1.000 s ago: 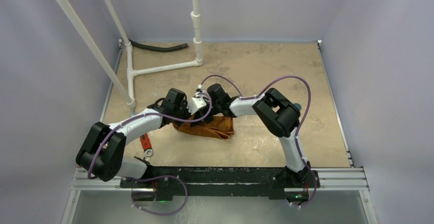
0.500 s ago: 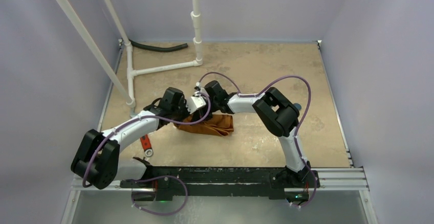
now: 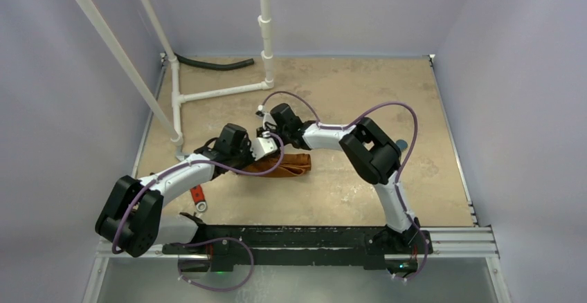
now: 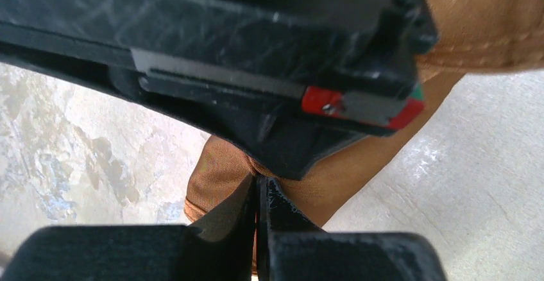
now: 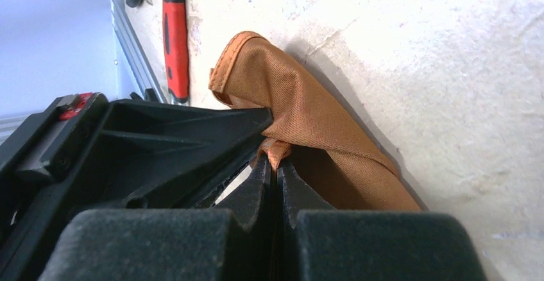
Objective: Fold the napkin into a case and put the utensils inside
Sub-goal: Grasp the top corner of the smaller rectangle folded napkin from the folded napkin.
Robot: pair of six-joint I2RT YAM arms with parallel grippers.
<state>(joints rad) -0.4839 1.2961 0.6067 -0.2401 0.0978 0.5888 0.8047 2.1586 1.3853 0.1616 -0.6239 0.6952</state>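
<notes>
The rust-orange napkin [image 3: 287,164] lies bunched in a long low fold on the tan table, just in front of both wrists. My left gripper [image 3: 255,159] is shut on its left end; the cloth [image 4: 218,178] is pinched between the fingertips [image 4: 258,185]. My right gripper [image 3: 266,152] is shut on a folded edge of the cloth [image 5: 308,114] right beside it, and the two grippers nearly touch. The right gripper's black body [image 4: 256,56] fills the top of the left wrist view. Of the utensils, only a small teal end [image 3: 401,143] peeks out behind the right arm's elbow.
A red-handled tool [image 3: 198,194] lies left of the napkin, near the left forearm, and also shows as a red handle [image 5: 174,43] in the right wrist view. A white pipe frame [image 3: 208,96] and a black hose [image 3: 214,63] stand at the back left. A metal rail [image 3: 311,237] runs along the near edge.
The right gripper has moved slightly left and toward the back with the napkin held. The cloth has been drawn narrower from front to back, and the left arm has stretched out flatter.
</notes>
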